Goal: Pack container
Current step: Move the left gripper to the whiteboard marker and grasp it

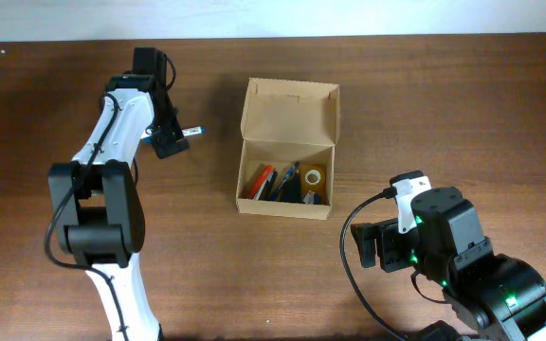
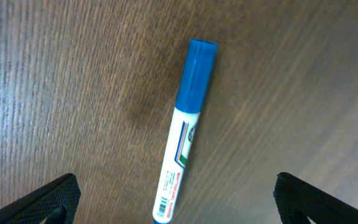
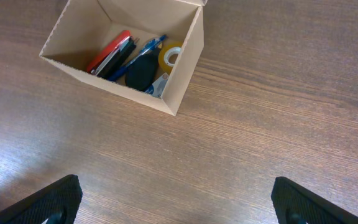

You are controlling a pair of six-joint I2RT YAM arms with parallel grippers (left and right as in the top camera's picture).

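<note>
The container (image 1: 289, 114) is a tan cardboard box at the table's middle, with its flap lid standing open at the back. Inside lie a red tool (image 1: 259, 180), pens (image 3: 143, 48), a black item and a tape roll (image 1: 315, 176). A white marker with a blue cap (image 2: 185, 118) lies on the bare wood left of the box. My left gripper (image 1: 171, 140) hangs over it, open, and the marker's tail end sits between the wide-apart fingers (image 2: 55, 198) without touching them. My right gripper (image 1: 373, 244) is open over bare wood, in front of and to the right of the box (image 3: 185, 68).
The wooden table (image 1: 444, 104) runs to a pale wall edge at the back. The left arm's white and black links (image 1: 102, 189) stretch along the left side. The right arm's bulky base (image 1: 482, 275) fills the front right corner.
</note>
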